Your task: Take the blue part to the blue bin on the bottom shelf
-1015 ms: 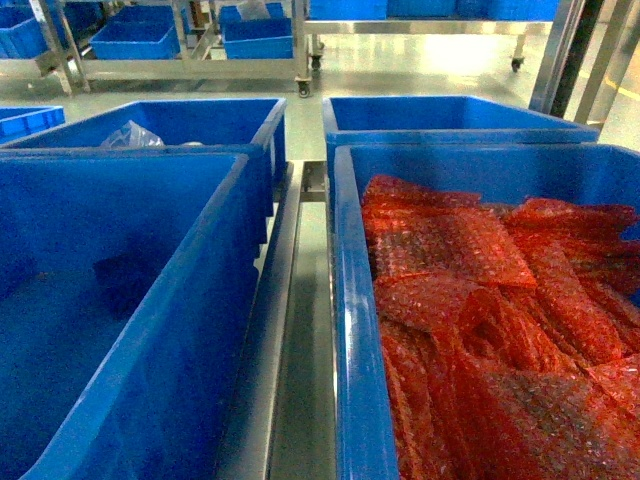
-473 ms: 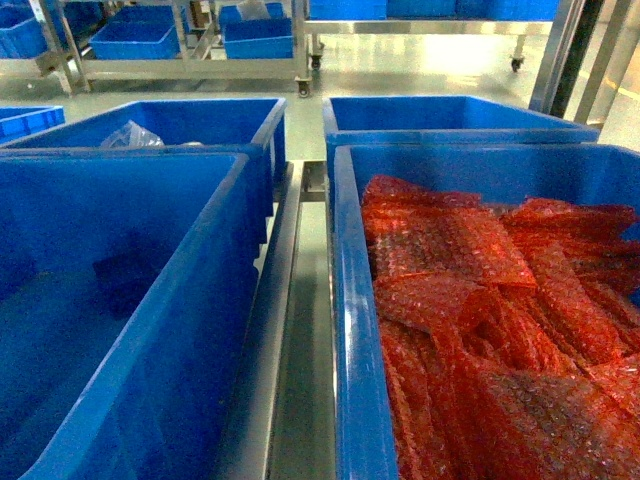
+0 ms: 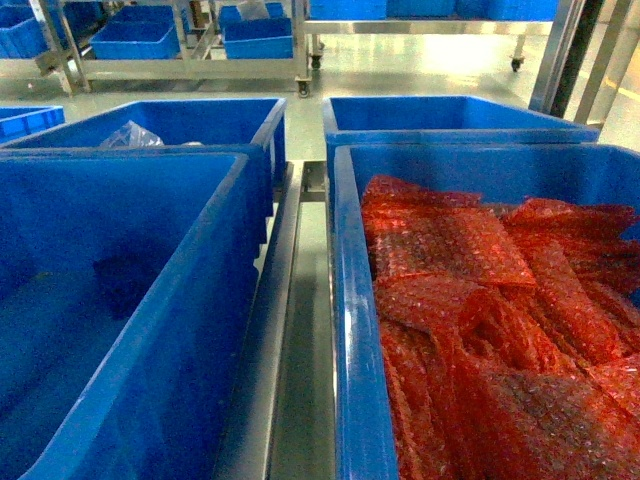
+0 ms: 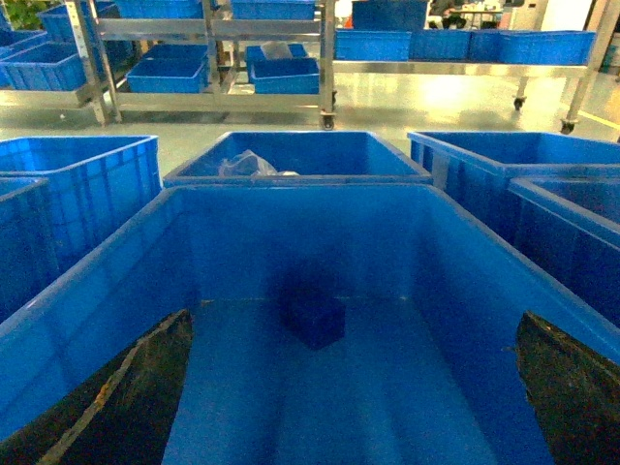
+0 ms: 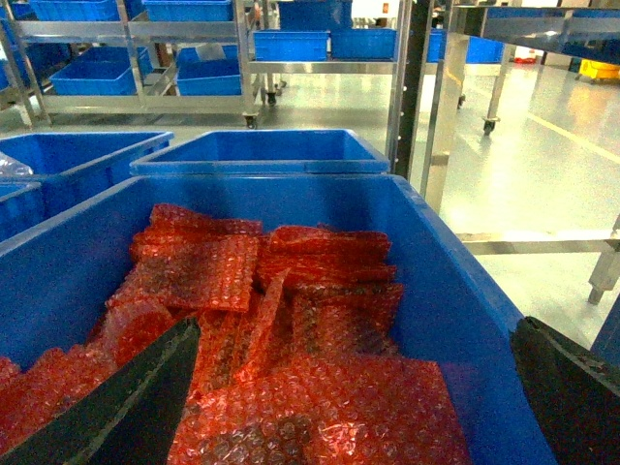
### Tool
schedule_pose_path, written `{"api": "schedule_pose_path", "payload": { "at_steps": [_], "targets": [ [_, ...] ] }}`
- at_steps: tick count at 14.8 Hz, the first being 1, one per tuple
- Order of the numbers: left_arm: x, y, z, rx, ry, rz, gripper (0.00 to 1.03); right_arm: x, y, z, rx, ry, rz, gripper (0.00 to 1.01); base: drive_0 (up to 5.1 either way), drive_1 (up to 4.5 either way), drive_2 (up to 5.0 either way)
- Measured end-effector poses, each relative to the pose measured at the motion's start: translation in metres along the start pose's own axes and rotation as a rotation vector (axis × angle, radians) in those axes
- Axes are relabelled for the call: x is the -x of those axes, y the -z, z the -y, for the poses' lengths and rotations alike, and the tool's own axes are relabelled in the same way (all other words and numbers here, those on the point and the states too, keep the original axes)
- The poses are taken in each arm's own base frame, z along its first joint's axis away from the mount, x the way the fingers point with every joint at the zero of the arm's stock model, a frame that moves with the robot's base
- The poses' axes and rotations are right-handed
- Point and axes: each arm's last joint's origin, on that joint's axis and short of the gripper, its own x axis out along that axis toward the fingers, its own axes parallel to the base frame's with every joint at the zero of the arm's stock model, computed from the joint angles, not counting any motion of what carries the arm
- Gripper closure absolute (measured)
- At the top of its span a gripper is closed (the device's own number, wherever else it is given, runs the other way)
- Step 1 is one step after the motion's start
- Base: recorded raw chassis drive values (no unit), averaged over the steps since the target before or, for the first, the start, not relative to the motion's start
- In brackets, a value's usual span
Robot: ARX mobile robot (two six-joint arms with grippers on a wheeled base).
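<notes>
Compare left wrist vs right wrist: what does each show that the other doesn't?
Left wrist only: the blue part lying alone on the floor of the near left bin, the left gripper's fingers spread wide above it, and a clear plastic bag in the bin behind.

Right wrist only: the near right bin full of red bubble-wrap bags, the right gripper's fingers spread wide over them, and a steel upright beside the bin.

Both: open fingers at the bottom corners, neither holding anything, more blue bins and steel racks behind.

A warehouse: blue bins (image 3: 150, 300) and steel racks (image 4: 213, 58) throughout.
</notes>
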Motion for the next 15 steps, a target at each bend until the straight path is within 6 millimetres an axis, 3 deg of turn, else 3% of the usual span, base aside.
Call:
{"api": "schedule_pose_path", "payload": {
  "at_steps": [15],
  "targets": [
    [0.0000, 0.0000, 0.0000, 0.000, 0.000, 0.000, 0.05, 0.0000, 0.0000, 0.0000, 0.000, 0.000, 0.000, 0.03, 0.0, 0.00, 0.0]
  ]
}}
